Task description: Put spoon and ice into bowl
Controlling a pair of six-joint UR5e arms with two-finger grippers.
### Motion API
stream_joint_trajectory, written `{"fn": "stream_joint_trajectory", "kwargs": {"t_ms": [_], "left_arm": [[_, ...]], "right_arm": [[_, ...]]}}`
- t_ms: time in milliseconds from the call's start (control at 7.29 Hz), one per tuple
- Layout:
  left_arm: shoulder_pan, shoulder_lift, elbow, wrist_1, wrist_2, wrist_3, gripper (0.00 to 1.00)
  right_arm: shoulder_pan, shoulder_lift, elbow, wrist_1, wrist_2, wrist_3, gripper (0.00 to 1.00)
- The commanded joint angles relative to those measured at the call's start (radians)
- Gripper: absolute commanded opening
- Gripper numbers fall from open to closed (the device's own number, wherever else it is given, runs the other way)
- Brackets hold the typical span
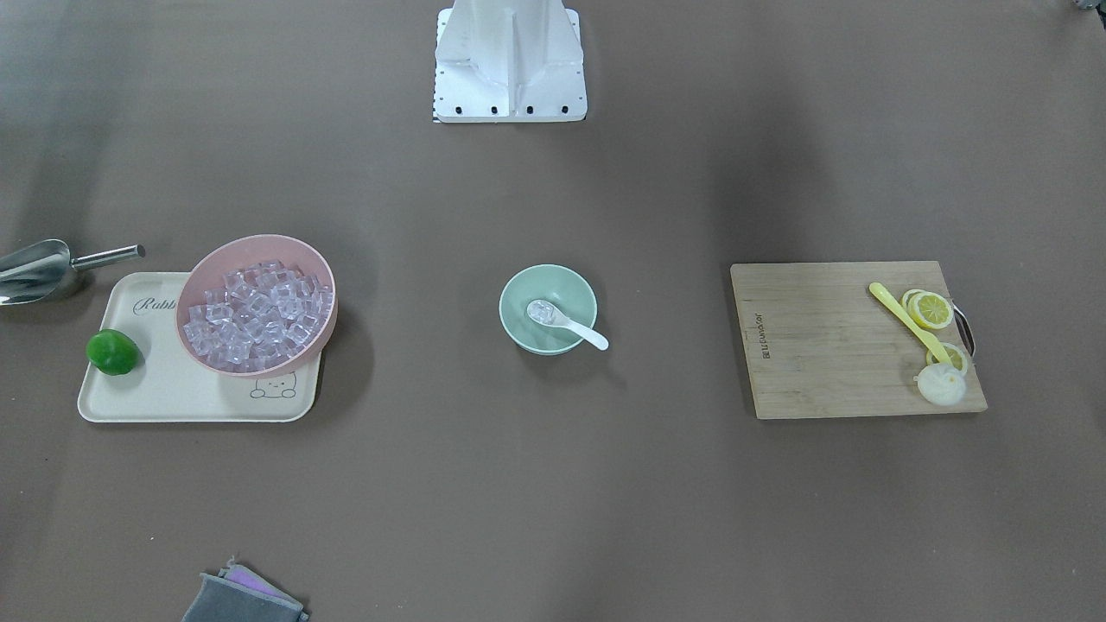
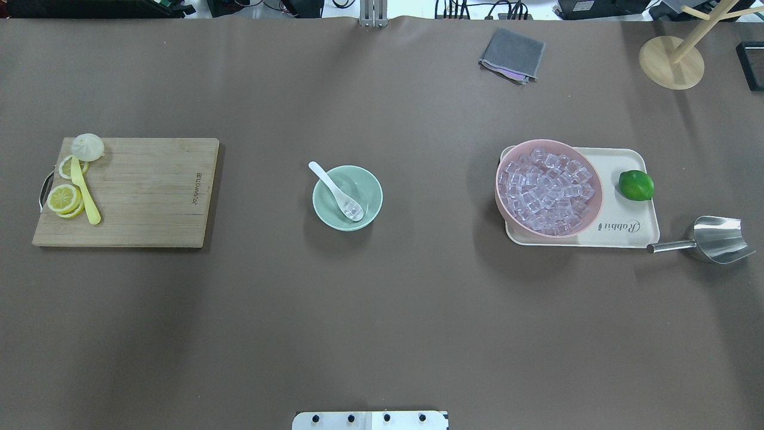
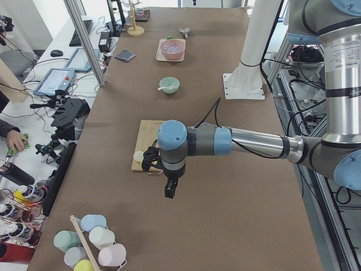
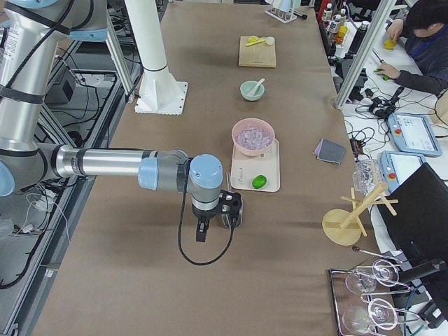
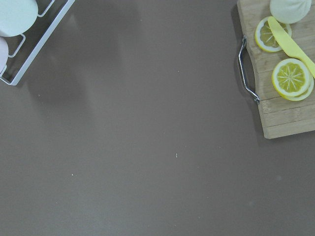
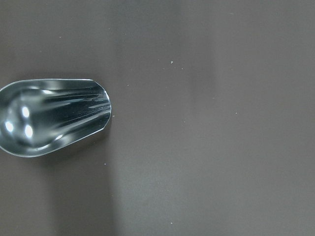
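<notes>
The mint-green bowl (image 1: 518,285) stands at the table's middle and also shows in the overhead view (image 2: 371,186). The white spoon (image 1: 577,328) lies in it, handle over the rim, with a clear ice cube (image 1: 542,313) in its scoop; the overhead view shows spoon (image 2: 327,178) and cube (image 2: 353,209) alike. A heap of ice (image 2: 546,188) fills the pink bowl (image 2: 549,144). My left gripper (image 3: 169,192) hangs above the table past the cutting board's end. My right gripper (image 4: 200,234) hangs beside the steel scoop. I cannot tell whether either is open or shut.
The pink bowl and a lime (image 2: 635,185) sit on a cream tray (image 2: 627,161). A steel scoop (image 2: 719,239) lies beside the tray. A cutting board (image 2: 149,191) at the other end holds lemon slices and a yellow knife (image 2: 83,191). A grey cloth (image 2: 512,55) lies far off.
</notes>
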Motion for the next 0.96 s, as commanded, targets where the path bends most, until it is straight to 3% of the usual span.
{"fn": "stream_joint_trajectory", "kwargs": {"t_ms": [0,823], "left_arm": [[-0.001,0.001,-0.003,-0.002,0.0,0.0,0.99],[-0.001,0.005,-0.003,-0.002,0.0,-0.001,0.99]], "right_arm": [[0.0,-0.008,0.001,-0.001,0.005,-0.001,1.0],[0.0,-0.02,0.001,0.0,0.01,-0.001,1.0]]}}
